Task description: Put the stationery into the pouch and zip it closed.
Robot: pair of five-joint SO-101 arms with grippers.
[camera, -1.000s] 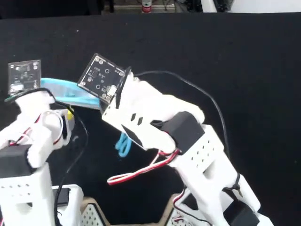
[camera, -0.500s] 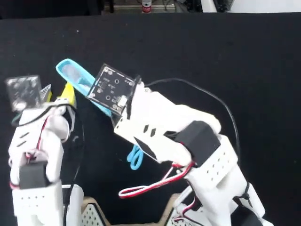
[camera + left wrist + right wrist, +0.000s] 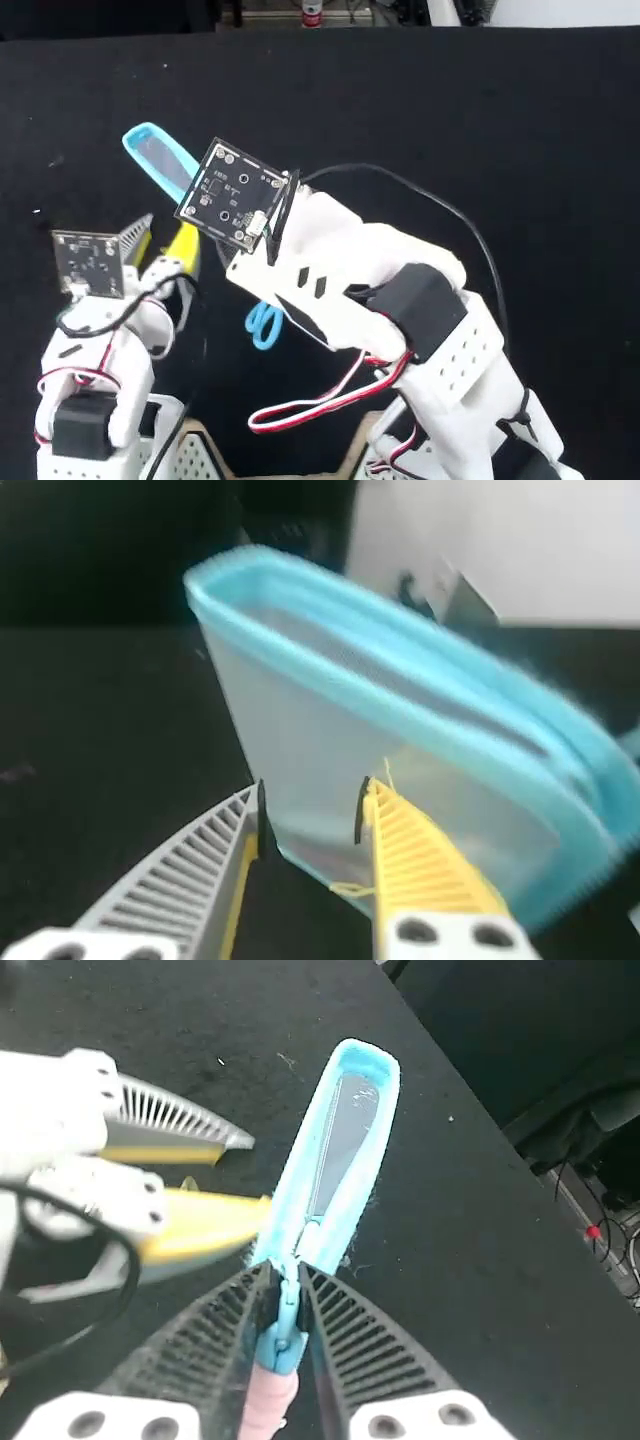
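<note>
Right tool (image 3: 285,1272) is pinched shut on one end of the blue pouch (image 3: 335,1130), holding it on edge over the black desk (image 3: 480,130). Left tool (image 3: 310,805) gapes open beside the pouch's clear side, holding nothing. What look like blue loops hang from the pouch. Whether the zip is closed is unclear.

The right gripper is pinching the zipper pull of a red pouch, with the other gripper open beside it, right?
Not quite: the pouch is light blue, not red, as the right wrist view shows. The right gripper does pinch its zipper pull, and the left gripper is open beside it.
</note>
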